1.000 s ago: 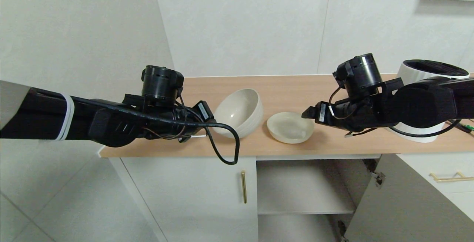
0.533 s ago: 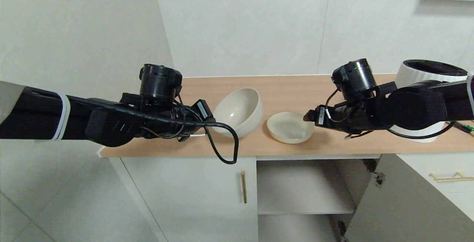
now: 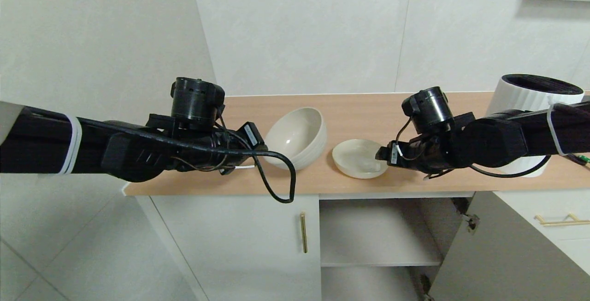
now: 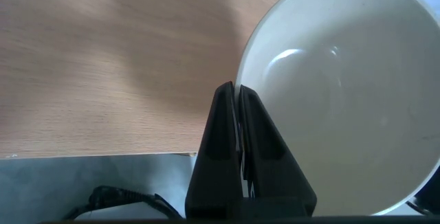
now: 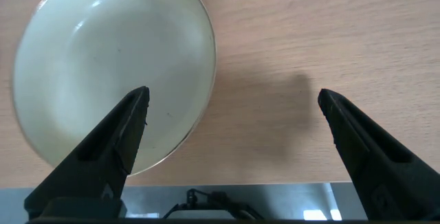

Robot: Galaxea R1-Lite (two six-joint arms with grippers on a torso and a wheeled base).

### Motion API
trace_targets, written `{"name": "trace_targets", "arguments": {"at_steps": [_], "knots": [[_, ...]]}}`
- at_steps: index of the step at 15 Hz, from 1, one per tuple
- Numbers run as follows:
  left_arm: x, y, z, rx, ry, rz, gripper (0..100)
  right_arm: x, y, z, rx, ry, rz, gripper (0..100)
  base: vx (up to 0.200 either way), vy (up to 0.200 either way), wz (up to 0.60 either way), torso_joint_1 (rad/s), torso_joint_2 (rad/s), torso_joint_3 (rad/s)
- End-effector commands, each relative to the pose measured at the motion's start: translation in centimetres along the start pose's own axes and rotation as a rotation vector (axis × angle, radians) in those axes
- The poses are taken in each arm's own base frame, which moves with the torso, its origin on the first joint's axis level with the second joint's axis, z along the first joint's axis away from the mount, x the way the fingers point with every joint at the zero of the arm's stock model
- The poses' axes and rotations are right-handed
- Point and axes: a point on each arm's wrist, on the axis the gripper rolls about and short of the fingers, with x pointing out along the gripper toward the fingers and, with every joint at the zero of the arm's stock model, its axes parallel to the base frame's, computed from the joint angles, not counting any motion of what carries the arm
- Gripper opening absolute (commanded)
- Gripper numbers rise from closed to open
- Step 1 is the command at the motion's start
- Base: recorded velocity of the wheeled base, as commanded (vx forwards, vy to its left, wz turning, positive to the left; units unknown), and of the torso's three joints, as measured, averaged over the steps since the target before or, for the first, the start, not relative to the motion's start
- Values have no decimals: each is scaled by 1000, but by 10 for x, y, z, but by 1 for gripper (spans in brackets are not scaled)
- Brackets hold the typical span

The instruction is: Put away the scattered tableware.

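A large cream bowl [image 3: 297, 137] is tilted on its side on the wooden counter [image 3: 364, 112]. My left gripper [image 3: 262, 148] is shut on its near rim. In the left wrist view the gripper [image 4: 238, 92] pinches the edge of the bowl [image 4: 344, 93]. To the right of it a small, shallow, pale bowl [image 3: 358, 158] sits upright. My right gripper [image 3: 381, 153] is open at that bowl's right edge. In the right wrist view the gripper [image 5: 232, 100] straddles the small bowl's [image 5: 103, 73] rim, one finger over the bowl and the other over bare counter.
A tall white ribbed container [image 3: 530, 107] stands behind my right arm. Under the counter a cabinet is open, with a bare shelf [image 3: 373, 241] and its door [image 3: 488, 255] swung out to the right. A closed door with a gold handle [image 3: 303, 232] is on the left.
My right gripper has come down and to the left, up to the small bowl's right edge. The left arm has shifted slightly and still holds the large bowl.
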Motion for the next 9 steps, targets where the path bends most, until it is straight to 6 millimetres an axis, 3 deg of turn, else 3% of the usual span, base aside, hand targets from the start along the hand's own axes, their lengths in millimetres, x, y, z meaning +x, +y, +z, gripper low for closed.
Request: {"name": "trace_targets", "arguments": {"at_steps": [1, 4, 5, 9], "knots": [[-2, -1, 1, -1, -4, -3, 0, 4, 0, -2, -3, 8, -4, 100, 0, 0, 0, 0, 0, 0], [-1, 0, 0, -1, -2, -1, 0, 4, 0, -2, -3, 8, -4, 100, 0, 0, 0, 0, 0, 0], [-1, 0, 0, -1, -2, -1, 0, 4, 0, -2, -3, 10, -5, 0, 0, 0, 0, 0, 0, 0], [-1, 0, -1, -1, 3, -1, 0, 1, 0, 0, 2, 1, 0, 0, 0, 0, 0, 0, 0, 0]]}}
